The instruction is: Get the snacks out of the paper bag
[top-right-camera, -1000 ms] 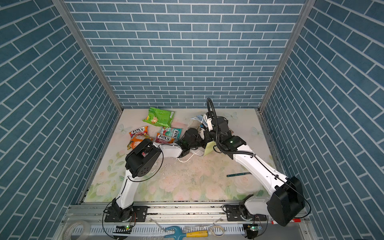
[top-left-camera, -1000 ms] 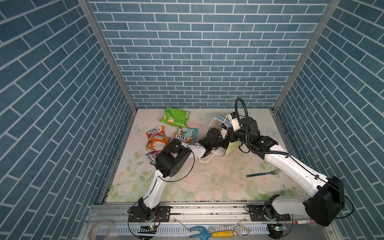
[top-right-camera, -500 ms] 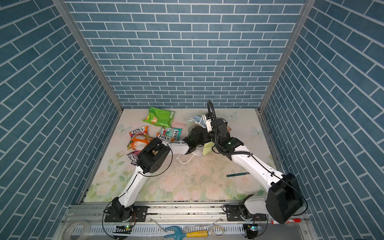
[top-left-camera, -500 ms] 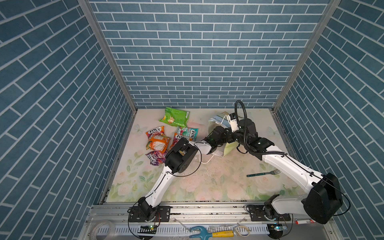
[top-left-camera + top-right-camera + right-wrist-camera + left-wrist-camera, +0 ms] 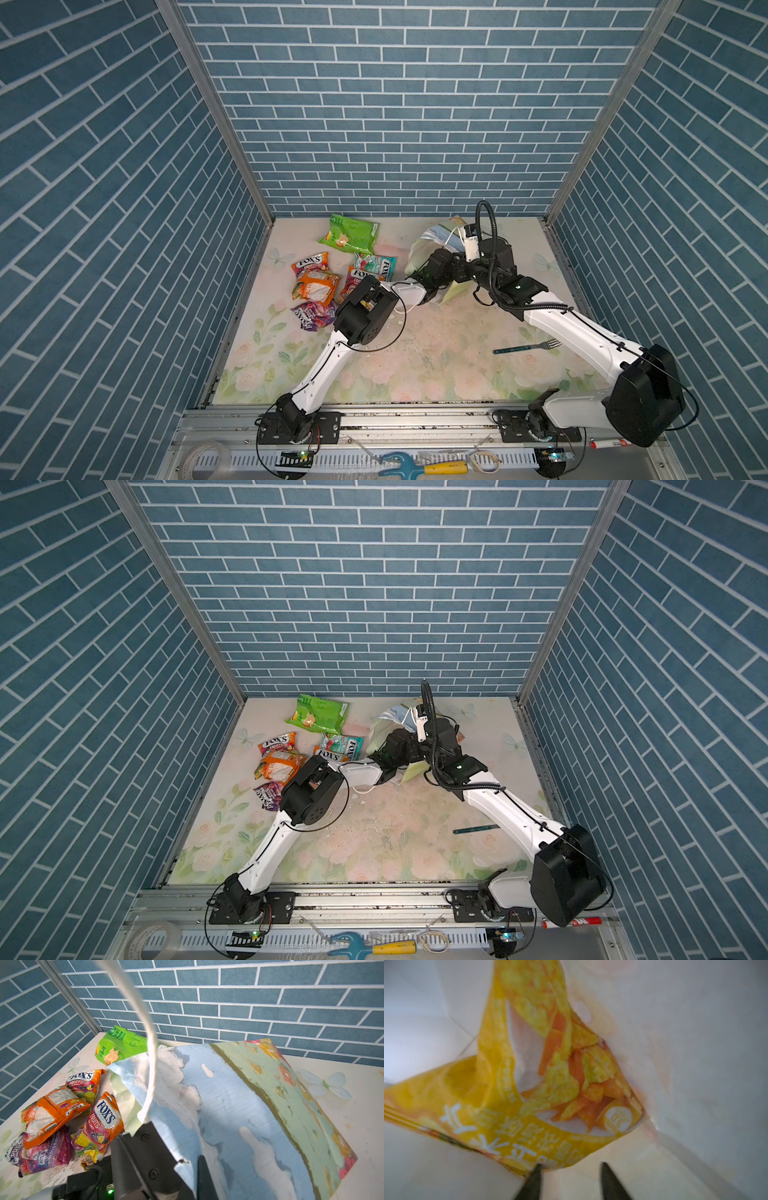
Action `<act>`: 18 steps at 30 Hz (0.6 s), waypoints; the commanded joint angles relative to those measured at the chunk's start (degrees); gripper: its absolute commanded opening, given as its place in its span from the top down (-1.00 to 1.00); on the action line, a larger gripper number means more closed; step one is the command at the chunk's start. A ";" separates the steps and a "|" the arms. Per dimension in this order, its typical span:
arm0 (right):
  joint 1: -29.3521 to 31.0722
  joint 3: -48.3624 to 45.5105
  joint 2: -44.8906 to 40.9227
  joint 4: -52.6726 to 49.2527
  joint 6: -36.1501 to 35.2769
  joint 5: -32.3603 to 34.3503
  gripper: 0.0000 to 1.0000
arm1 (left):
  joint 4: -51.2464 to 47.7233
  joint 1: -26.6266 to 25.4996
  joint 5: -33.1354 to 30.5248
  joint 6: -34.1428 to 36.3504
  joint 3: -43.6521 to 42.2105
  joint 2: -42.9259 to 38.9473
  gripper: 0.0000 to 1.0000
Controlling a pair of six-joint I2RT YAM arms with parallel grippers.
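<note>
The paper bag (image 5: 432,241) (image 5: 386,725) lies tipped at the back of the table, its sky-and-clouds side (image 5: 228,1105) up. My right gripper (image 5: 197,1167) is shut on the bag's torn rim. My left gripper (image 5: 571,1165) is inside the bag and hidden in both top views. It stands open, one fingertip (image 5: 538,1167) touching the edge of a yellow chip packet (image 5: 500,1126) against the white inner wall (image 5: 695,1064). Outside lie a green bag (image 5: 349,239) (image 5: 318,715) (image 5: 122,1045), an orange bag (image 5: 316,286) and several FOX'S packets (image 5: 309,264) (image 5: 104,1122).
A teal-handled fork (image 5: 525,348) (image 5: 476,829) lies on the floral mat at the right, beside my right forearm. The loose packets crowd the back left. Brick walls close three sides. A tape roll (image 5: 203,457) and a hand tool (image 5: 424,467) rest on the front rail.
My left arm's elbow has shifted right and away as the forearm pushed further into the bag. The right arm has barely moved and still holds the rim.
</note>
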 commanded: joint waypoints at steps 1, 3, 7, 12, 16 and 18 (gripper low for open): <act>1.36 -0.15 -1.46 -0.02 2.53 -4.96 1.00 | -2.61 -0.07 -1.03 -0.78 1.24 0.86 0.45; 1.36 -0.16 -1.73 -0.69 2.05 -4.22 1.00 | -0.49 0.09 -0.25 -0.86 -0.19 0.18 0.74; 1.27 -0.06 -1.74 -2.75 1.65 -1.93 1.00 | 1.55 0.01 -0.07 0.76 -3.86 -2.68 1.00; 1.28 -0.23 -1.96 -5.10 0.78 0.34 1.00 | 3.58 0.15 -0.48 2.73 -8.74 -7.22 1.00; 1.14 -0.50 -2.59 -7.24 -0.01 3.32 1.00 | 5.89 0.19 -1.60 3.06 -13.13 -10.57 1.00; 1.20 -0.80 -3.09 -7.60 -0.28 3.74 1.00 | 7.29 0.36 -2.38 2.91 -14.87 -11.67 1.00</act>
